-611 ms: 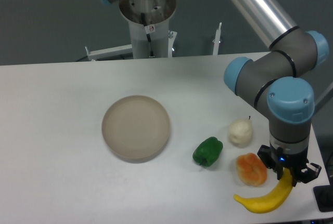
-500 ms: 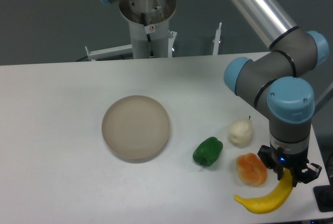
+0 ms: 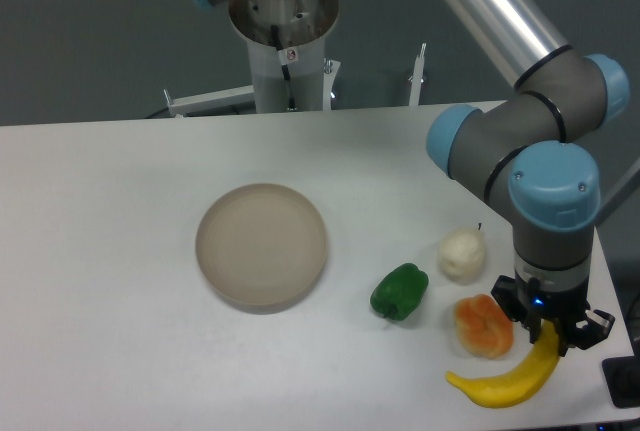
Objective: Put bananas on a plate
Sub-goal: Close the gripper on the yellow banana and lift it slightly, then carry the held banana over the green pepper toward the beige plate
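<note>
End effector (image 3: 548, 332): closed on the upper end of the bananas (image 3: 500, 382), shifted slightly leftward with the fruit since half a second ago, suggesting transport is beginning. Bananas are located at the worktop's (image 3: 100, 251) near right corner beside the bread roll (image 3: 482, 326), well apart from the plate (image 3: 261, 246), which is bare.

UR5e arm (image 3: 520, 141) — grey cast joint housings with light-blue round end caps, polished silver aluminium tube for the long link. Wrist section is a grey cylinder ending in a black flange with a small blue lit LED. Gripper (image 3: 550, 332) is black, short dark fingers. Base column (image 3: 283, 36) at the back — pale grey, thin black cable, small red-and-white sticker.
</note>
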Motion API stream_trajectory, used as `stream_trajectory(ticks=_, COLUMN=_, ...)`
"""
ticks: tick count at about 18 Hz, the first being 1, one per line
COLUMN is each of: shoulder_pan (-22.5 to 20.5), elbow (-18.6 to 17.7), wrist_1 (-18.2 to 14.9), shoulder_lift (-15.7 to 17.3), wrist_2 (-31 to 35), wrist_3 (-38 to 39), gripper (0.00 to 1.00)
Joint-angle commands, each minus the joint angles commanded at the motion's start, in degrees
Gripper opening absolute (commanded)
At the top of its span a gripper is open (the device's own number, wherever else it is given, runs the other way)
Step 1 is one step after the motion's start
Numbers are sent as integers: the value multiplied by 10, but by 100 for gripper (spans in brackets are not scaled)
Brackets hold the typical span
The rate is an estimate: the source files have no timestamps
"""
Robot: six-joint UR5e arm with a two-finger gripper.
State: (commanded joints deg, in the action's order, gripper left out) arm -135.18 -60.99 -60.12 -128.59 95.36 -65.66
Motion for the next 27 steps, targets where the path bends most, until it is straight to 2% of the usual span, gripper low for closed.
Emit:
stream_trajectory(ticks=3, shoulder_pan=12, elbow=-24, wrist_1=-1, shoulder_lift=17, wrist_2=1, wrist_3=4, gripper=22)
stream_trajectory(ticks=7, shoulder_pan=17, elbow=-62, wrist_1=-7, shoulder_lift=60, wrist_2=0, wrist_3=35, gripper=22)
stream_trajectory(ticks=12, shoulder_pan=27, elbow=-125, wrist_1=-67, shoulder_lift=128, wrist_2=0, wrist_3=51, gripper=21)
stream_trajectory(ticks=15, shoulder_pan=37, elbow=-170, wrist_1=-69, shoulder_lift=163, wrist_2=-24, wrist_3=103, gripper=21)
stream_trajectory(ticks=16, shoulder_pan=40, elbow=-184, wrist_1=-68, shoulder_lift=169, wrist_2=-39, wrist_3=132, gripper=18)
stream_trajectory(ticks=19, shoulder_pan=58, elbow=-212, wrist_1=-72, shoulder_lift=184, wrist_2=-58, wrist_3=198, gripper=18)
stream_trajectory(ticks=24, shoulder_pan=77, elbow=-276, wrist_1=-74, shoulder_lift=207, wrist_2=-59, wrist_3=206, gripper=19)
stream_trajectory(ticks=27, shoulder_pan=82, elbow=-334, wrist_1=-68, shoulder_lift=228, wrist_2=-61, wrist_3=209, gripper=19)
